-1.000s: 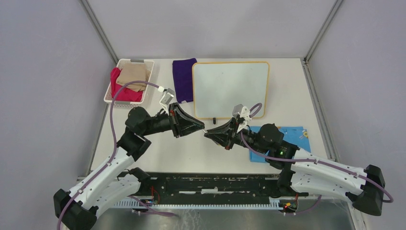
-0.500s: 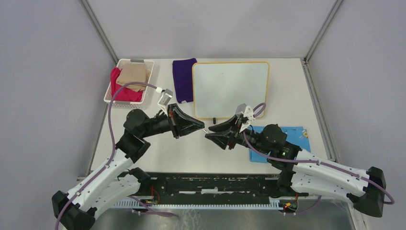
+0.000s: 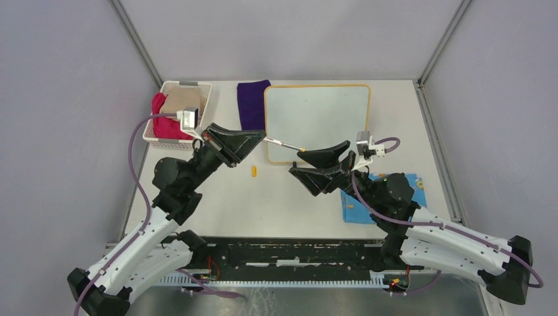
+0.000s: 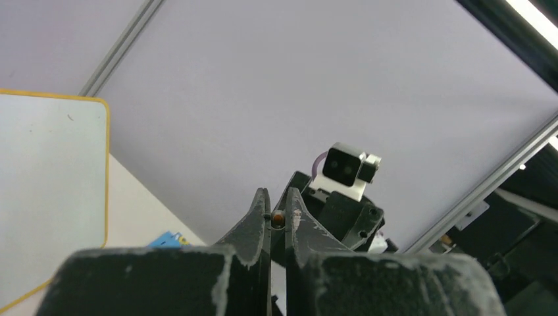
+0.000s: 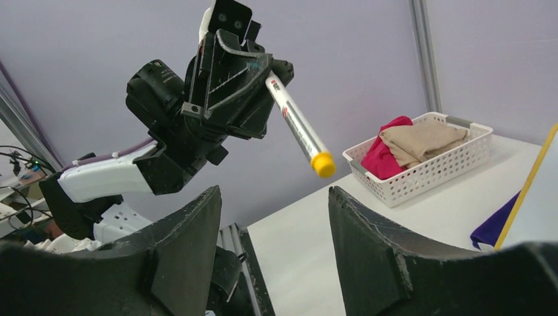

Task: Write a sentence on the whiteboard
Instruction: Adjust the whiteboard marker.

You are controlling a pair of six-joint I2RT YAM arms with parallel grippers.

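Now, left pincer (image 3: 262, 137): clamped on a white marker pen with yellow end (image 3: 287, 145), which has been raised towards the board.
Right pincer (image 5: 273, 196): has been opened wide; nothing is held.
Small yellow cap-like piece (image 3: 254, 172): newly dropped on the tabletop (image 3: 217, 197); the pen is judged uncapped and ready.
Large white yellow-framed whiteboard (image 3: 317, 122): flat at far centre; nothing written can be made out.
Writing: the pen's label print cannot be read.

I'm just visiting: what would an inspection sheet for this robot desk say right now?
Surface: white table, one small yellow piece lying loose.
Job's things: whiteboard flat, no writing seen; marker held in the air.
Clutter: purple cloth, basket of cloths, blue cloth.
Claws: left claw shut on the marker; right claw open, empty.
Cables: a purple cable loops off each arm.
Surroundings: grey walls.
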